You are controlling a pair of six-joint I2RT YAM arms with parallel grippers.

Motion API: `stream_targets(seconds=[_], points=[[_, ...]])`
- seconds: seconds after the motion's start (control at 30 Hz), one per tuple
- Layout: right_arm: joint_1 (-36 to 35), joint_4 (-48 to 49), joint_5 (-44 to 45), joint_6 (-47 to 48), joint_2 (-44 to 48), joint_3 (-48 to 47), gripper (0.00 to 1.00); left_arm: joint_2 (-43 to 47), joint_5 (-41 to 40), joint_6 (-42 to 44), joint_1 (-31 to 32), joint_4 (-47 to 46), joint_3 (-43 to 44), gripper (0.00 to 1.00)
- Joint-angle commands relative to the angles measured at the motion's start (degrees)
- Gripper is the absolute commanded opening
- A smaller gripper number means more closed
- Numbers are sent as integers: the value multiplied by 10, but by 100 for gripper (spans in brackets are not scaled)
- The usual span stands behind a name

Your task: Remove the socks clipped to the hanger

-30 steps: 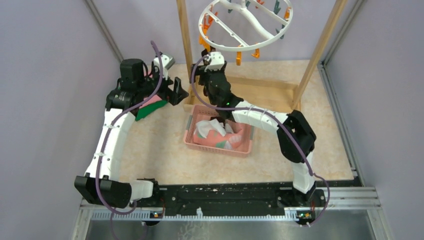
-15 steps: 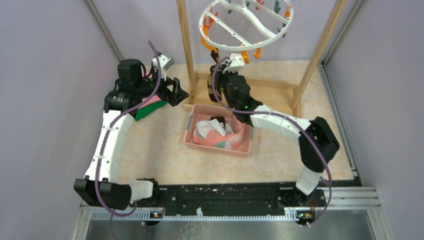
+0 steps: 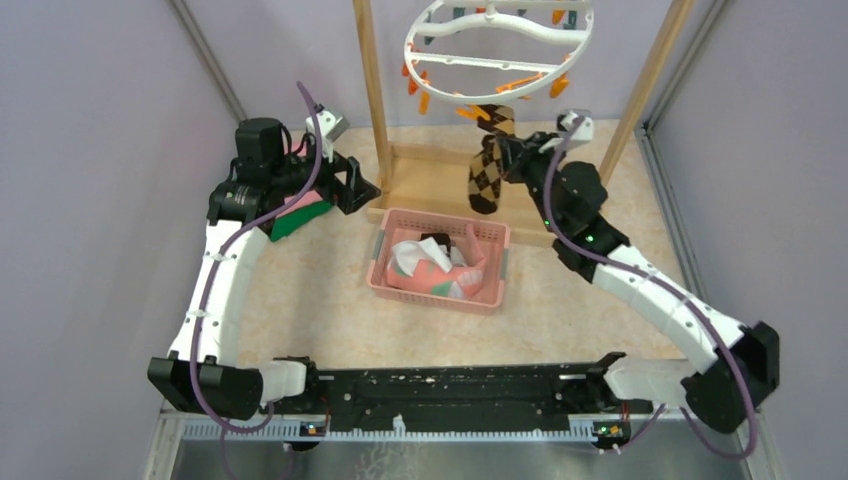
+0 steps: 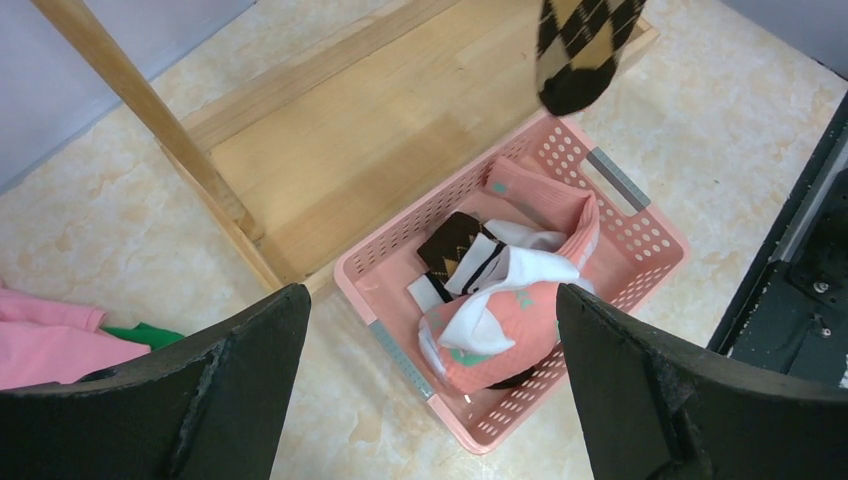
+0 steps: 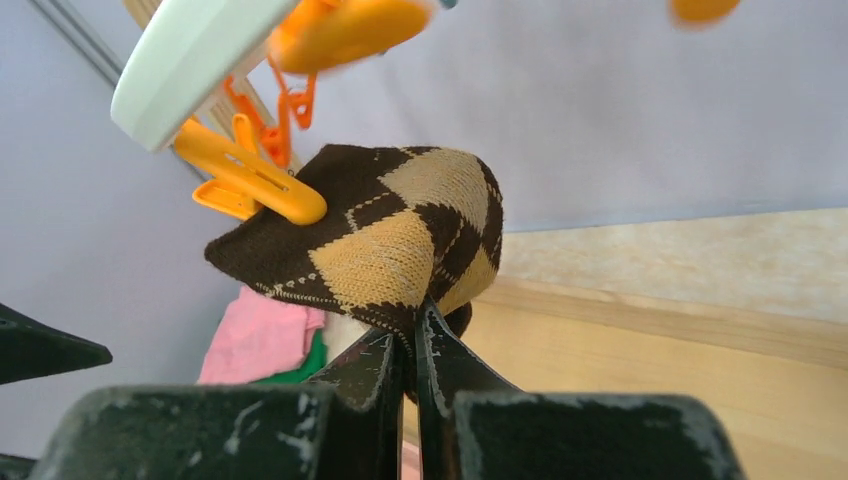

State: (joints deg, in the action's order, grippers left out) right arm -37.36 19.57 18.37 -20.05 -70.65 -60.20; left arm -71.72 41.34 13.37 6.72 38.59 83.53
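Removal appears to be nearing its last sock on the bench (image 3: 320,300). At left, the left hand (image 3: 352,187) is hovering spread wide and holding nothing, near folded pink and green cloths (image 3: 298,215). In the middle, several socks (image 3: 437,265) are lying heaped in a pink basket (image 3: 430,297). Just right of it, one argyle sock (image 3: 486,178) is hanging from an orange clip (image 5: 262,185) under the white ring hanger (image 3: 408,46). The right hand (image 5: 410,338) is pinching the sock's upper fold, pressed together on the knit. The next move is probably calling for a steady tug away until the clip lets go, then a carry to the basket.
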Motion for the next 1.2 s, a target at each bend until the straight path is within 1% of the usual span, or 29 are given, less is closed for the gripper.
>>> stream_targets(seconds=[0.0,0.1,0.2,0.33,0.47,0.5,0.57,0.67,0.77,0.83,1.0,1.17], points=[[32,-68,-41,-26,85,36,0,14,39,-5,-3,-23,-2,99],[44,-97,-64,-32,114,48,0,17,66,-12,-3,-30,-6,99],[50,-98,-125,-50,119,49,0,22,101,-30,-2,-46,-18,99],[50,-89,-282,-81,83,16,0,15,145,-44,-1,-50,-21,99],[49,-61,-400,-131,39,-10,0,17,172,-57,-1,-71,-35,99],[49,-45,-421,-145,31,-11,2,20,179,-64,-1,-84,-43,99],[43,-21,-435,-164,19,-11,4,21,192,-85,-1,-117,-61,99],[29,-9,-434,-168,6,-17,6,7,219,-114,8,-164,-80,99],[18,-7,-432,-169,-2,-25,8,-19,241,-133,35,-200,-85,99],[15,-6,-431,-171,-6,-29,8,-31,226,-148,60,-215,-84,99],[14,5,-432,-183,-8,-29,9,-71,207,-150,114,-241,-69,99],[15,2,-435,-188,-7,-35,9,-103,193,-156,138,-254,-42,99]])
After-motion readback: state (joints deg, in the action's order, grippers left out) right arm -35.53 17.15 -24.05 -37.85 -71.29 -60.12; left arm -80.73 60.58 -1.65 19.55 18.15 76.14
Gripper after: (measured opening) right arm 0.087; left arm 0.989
